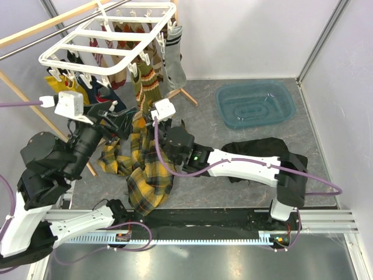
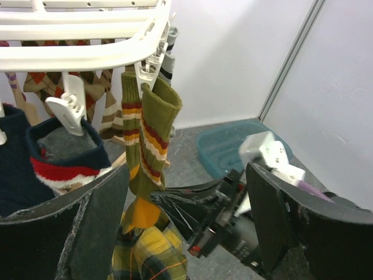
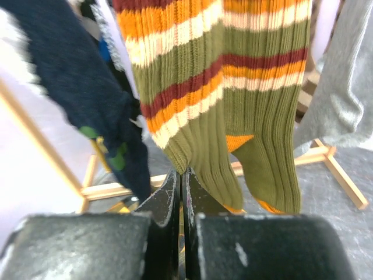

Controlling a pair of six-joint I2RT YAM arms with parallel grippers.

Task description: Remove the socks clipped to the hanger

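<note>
The white grid hanger (image 1: 111, 35) hangs from a rail at the far left, with several socks clipped under it. A pair of olive-orange striped socks (image 1: 148, 81) hangs at its near right corner and shows in the left wrist view (image 2: 152, 134). My right gripper (image 3: 182, 173) is shut on the lower edge of the left olive striped sock (image 3: 192, 105); it shows in the top view (image 1: 147, 115). My left gripper (image 2: 186, 216) is open and empty, just left of that sock, below a navy sock with a red-white cuff (image 2: 58, 166). A grey sock (image 1: 173, 55) hangs at the right.
A yellow plaid cloth (image 1: 145, 169) lies on the table under both grippers. A black garment (image 1: 262, 149) lies behind the right arm. A blue basin (image 1: 254, 104) sits at the far right. The wooden rack's legs (image 1: 186, 96) stand below the hanger.
</note>
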